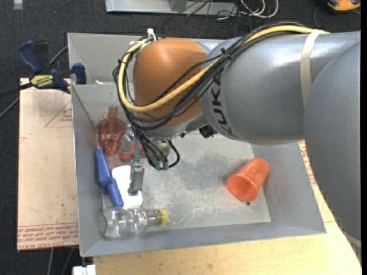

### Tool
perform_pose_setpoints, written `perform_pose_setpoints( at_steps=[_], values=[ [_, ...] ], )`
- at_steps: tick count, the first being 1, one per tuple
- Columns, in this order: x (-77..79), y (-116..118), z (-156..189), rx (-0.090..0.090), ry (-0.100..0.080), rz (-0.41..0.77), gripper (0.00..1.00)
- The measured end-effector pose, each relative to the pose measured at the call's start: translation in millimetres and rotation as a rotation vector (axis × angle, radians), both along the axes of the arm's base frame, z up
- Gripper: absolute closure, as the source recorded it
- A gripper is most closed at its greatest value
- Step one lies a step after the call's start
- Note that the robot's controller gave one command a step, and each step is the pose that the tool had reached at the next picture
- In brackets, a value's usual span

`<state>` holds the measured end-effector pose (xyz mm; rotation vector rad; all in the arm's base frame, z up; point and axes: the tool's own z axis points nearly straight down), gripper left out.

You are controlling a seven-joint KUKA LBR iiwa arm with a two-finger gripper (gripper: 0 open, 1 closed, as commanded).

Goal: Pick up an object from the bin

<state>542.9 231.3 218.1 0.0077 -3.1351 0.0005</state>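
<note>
Dark carpet (57, 16) surrounds the grey bin (195, 179) where the pincer (136, 175), grip unreadable, overhangs a white piece (121, 179).

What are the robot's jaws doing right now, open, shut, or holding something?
Gripper: cannot be told; it hangs low over a white object by the bin's left wall.

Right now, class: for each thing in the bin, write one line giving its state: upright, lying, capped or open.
Orange cup: lying on its side, alone.
Clear bottle: lying on its side, yellow cap on.
Blue tool: lying flat beside the white piece.
Pink cup: tilt unclear.
Pincer: low over the white piece.
</note>
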Motion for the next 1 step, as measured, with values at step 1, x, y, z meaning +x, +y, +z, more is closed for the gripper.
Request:
perform_pose_setpoints(
  at_steps=[1],
  values=[
    [1.8,-1.7,4.9,0.002,-0.007,-0.005,0.00]
  ],
)
